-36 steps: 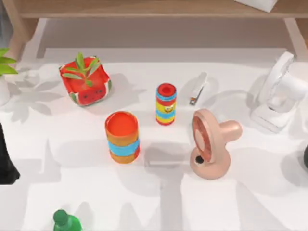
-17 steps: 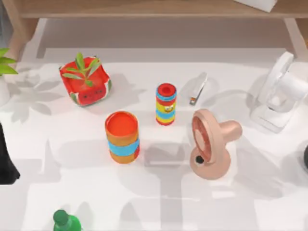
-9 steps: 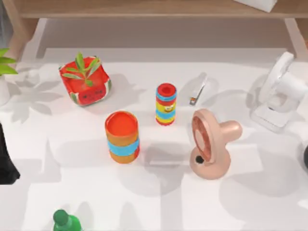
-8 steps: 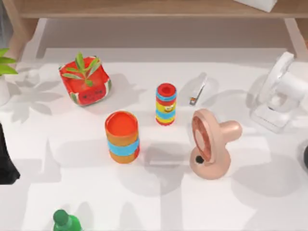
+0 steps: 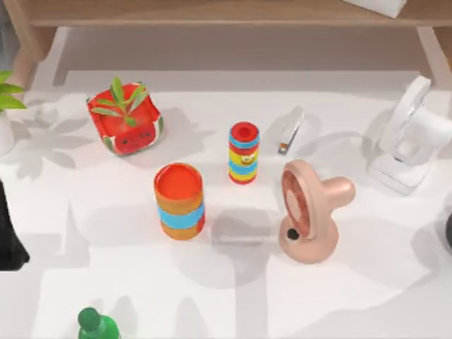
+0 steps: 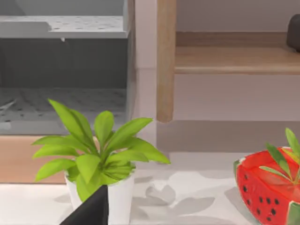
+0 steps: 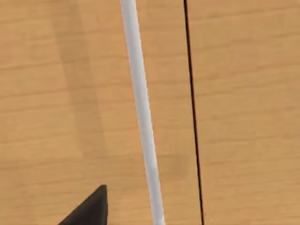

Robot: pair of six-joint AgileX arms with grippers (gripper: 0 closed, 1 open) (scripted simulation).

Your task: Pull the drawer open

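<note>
White counter [image 5: 127, 282] spreads under my overhead camera, with a wooden shelf unit [image 5: 212, 13] along its 12 o'clock edge. On the counter I see a watermelon planter [image 5: 126, 120] at 10 o'clock, a striped cup [image 5: 179, 201] near centre, a striped tube [image 5: 244, 152] just past it, and a pink fan [image 5: 308, 212] toward 4 o'clock.

From the right wrist camera, I face a wooden drawer front [image 7: 65, 93] at close range. A pale bar handle [image 7: 140, 108] runs lengthwise across that panel, and a thin dark seam [image 7: 192, 112] runs nearly parallel beside it. One dark fingertip of the right end effector [image 7: 89, 208] sits just beside the handle's near end; I cannot tell whether the fingers are spread or closed. I judge the right arm is the nearer one, and the pull must go straight away from the panel, square to the bar.

My left arm sits parked at 9 o'clock, looking past a potted plant [image 6: 96, 154].
</note>
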